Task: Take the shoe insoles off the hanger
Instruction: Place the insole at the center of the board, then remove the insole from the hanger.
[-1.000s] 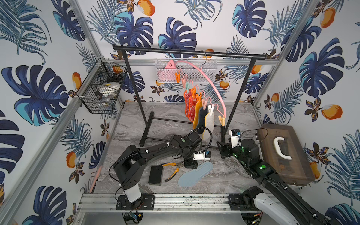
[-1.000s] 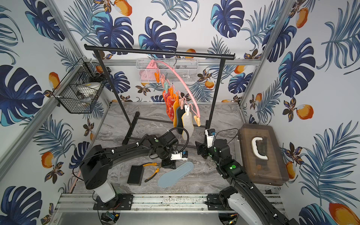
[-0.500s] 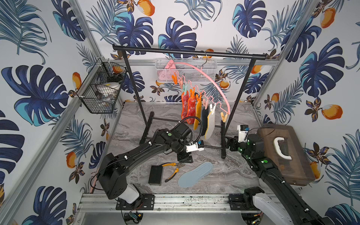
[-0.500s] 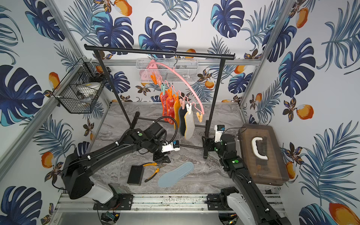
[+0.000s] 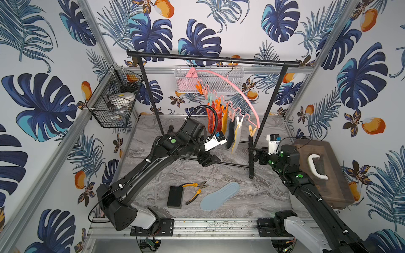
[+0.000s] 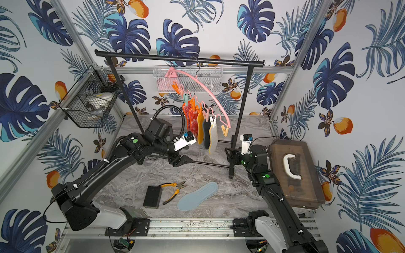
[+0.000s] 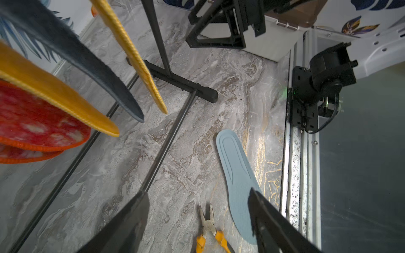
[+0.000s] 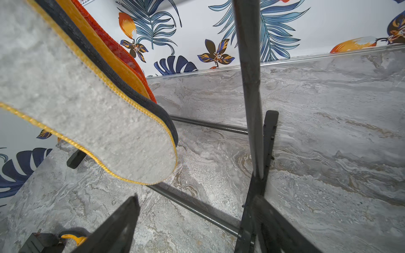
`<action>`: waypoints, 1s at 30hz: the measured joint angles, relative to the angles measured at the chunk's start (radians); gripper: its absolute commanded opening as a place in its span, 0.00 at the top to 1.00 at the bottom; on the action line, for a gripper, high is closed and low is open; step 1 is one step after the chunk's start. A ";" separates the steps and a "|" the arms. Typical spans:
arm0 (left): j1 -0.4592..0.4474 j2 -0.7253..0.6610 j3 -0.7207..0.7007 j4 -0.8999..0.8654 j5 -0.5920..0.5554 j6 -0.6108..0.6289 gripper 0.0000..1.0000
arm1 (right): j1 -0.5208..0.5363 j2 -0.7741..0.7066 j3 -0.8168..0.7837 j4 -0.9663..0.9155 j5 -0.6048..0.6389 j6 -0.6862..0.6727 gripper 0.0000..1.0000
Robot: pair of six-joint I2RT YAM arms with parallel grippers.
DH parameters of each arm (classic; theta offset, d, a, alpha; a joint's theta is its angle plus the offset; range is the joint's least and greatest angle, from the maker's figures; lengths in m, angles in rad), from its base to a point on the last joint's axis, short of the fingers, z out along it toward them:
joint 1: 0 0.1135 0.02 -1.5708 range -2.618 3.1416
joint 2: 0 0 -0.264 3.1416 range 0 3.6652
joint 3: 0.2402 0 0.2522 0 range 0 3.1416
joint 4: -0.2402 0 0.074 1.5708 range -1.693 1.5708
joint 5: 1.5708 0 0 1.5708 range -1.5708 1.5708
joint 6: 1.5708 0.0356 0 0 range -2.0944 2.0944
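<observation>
In both top views, the pink curved plastic hanger (image 5: 238, 87) hangs on the black metal rack (image 5: 210, 58) with five flat insoles (image 5: 230, 135) pegged to it. A light blue foot-shaped insole (image 5: 220, 196) lies on the grey marble table (image 5: 219, 175).

In the left wrist view, your left gripper (image 7: 197, 195) gapes empty high above the table.

In the right wrist view, your right gripper (image 8: 195, 199) is spread wide and empty, near the grey yellow-rimmed insole (image 8: 87, 109).

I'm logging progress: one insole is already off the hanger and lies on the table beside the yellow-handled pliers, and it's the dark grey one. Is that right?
Not quite. The insole on the table beside the pliers is the light blue insole, as both top views show. The dark grey insole still hangs from the hanger.
</observation>
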 measured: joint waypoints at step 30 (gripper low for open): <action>0.048 0.076 -0.143 0.399 0.231 -0.163 0.24 | -0.001 0.014 0.075 0.049 -0.148 -0.023 0.16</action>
